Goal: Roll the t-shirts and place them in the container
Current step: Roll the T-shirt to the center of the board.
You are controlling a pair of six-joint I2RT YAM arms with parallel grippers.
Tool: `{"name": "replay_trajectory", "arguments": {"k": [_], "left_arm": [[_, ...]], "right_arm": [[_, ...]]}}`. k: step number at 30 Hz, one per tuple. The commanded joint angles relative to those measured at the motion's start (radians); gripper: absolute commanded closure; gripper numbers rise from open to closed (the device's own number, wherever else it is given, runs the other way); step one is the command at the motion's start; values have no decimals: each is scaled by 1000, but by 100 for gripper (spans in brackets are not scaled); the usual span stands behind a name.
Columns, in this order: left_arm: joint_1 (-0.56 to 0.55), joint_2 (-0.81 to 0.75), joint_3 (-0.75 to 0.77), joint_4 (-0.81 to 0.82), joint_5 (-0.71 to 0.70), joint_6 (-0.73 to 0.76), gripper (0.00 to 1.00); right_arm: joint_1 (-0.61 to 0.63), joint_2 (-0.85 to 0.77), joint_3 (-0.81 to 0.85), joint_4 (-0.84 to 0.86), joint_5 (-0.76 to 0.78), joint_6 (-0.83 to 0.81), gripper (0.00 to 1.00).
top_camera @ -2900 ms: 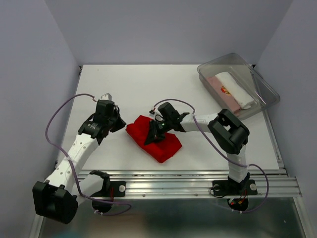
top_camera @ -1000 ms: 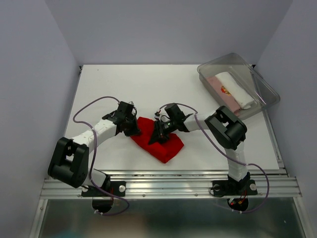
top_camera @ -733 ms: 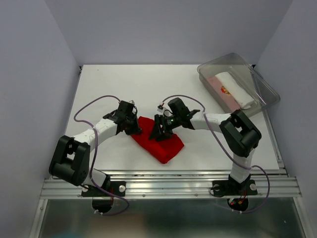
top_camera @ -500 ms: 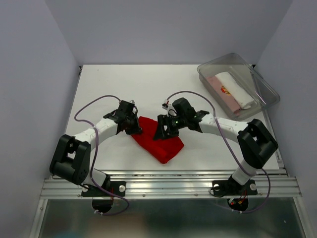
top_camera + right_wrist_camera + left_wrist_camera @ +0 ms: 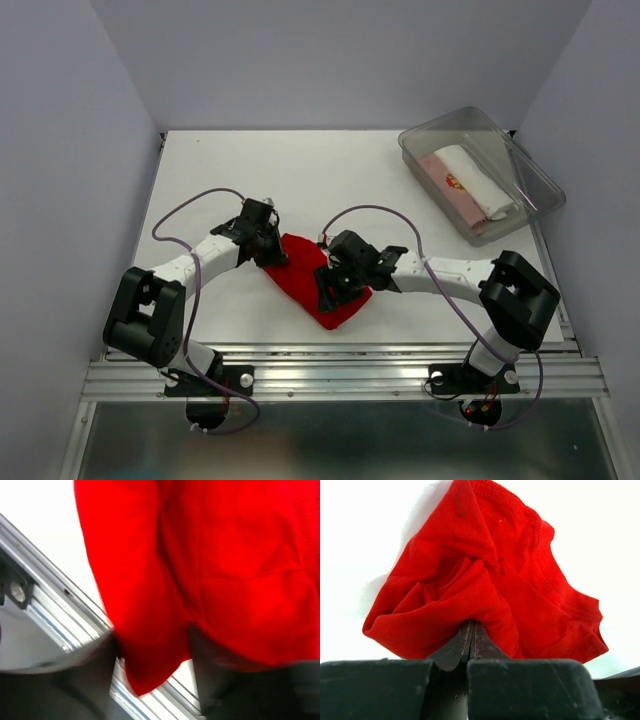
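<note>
Silver metal is seen nearest, where a rail (image 5: 350, 368) runs along the front edge of the white table (image 5: 300, 170). Both arms are bolted beside this rail. A little further in, near the front middle of the table, the red shirt (image 5: 298, 278) is found lying in a bunched heap, with one corner pointed at the rail.

The right gripper (image 5: 328, 295) is seen resting on the near half of the shirt. From the right wrist, the middle and right of the view are filled with red cloth, and a fold of it hangs down between the two dark fingers (image 5: 220, 680). The jaws are held apart, but the view is blurred, so it cannot be told if the fold is squeezed or only touched.

Just past that, the left gripper (image 5: 272, 255) is placed at the far left edge of the shirt. From the left wrist, its jaws are seen pressed tight together with a pinch of red cloth caught between them. The rest of the shirt is spread in wrinkles on the table beyond. The two grippers are near each other, with bare red cloth between them.

At the far right of the table, well apart from the shirt, a clear bin (image 5: 540, 180) is seen. Two rolls are laid side by side in it, touching: a white roll (image 5: 475, 178) and a pink roll (image 5: 440, 172) with small red print
</note>
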Motion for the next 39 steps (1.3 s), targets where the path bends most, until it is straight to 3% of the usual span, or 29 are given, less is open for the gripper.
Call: {"name": "replay_trajectory", "arguments": {"k": [1, 5, 6, 9, 21, 26, 30, 32, 34, 35, 36, 39], "left_arm": [[2, 2, 41, 2, -3, 5, 100], [2, 0, 39, -4, -10, 6, 100], [2, 0, 39, -10, -14, 8, 100], [2, 5, 43, -21, -21, 14, 100], [3, 17, 105, -46, -17, 36, 100], [2, 57, 113, -30, -15, 40, 100], [2, 95, 108, -10, -7, 43, 100], [2, 123, 113, -7, -6, 48, 100], [2, 138, 116, -1, -10, 49, 100], [2, 144, 116, -1, -12, 51, 100], [2, 154, 115, 2, -14, 52, 100], [3, 157, 109, 3, -15, 52, 100]], "right_arm": [[-2, 19, -17, 8, 58, -6, 51], [-2, 12, -49, 52, 23, 34, 73], [-2, 8, -54, 61, 10, 37, 84], [-2, -11, -84, 113, -61, 45, 99], [-135, 22, -106, 184, -420, 49, 99], [-194, 65, -86, 177, -496, 17, 99], [-217, 102, -72, 140, -465, -20, 99], [-226, 114, -75, 140, -455, -24, 98], [-226, 116, -84, 140, -427, -24, 87], [-226, 114, -84, 137, -407, -24, 79], [-226, 104, -84, 115, -345, -27, 62], [-226, 29, -63, 23, -144, -40, 42]]}}
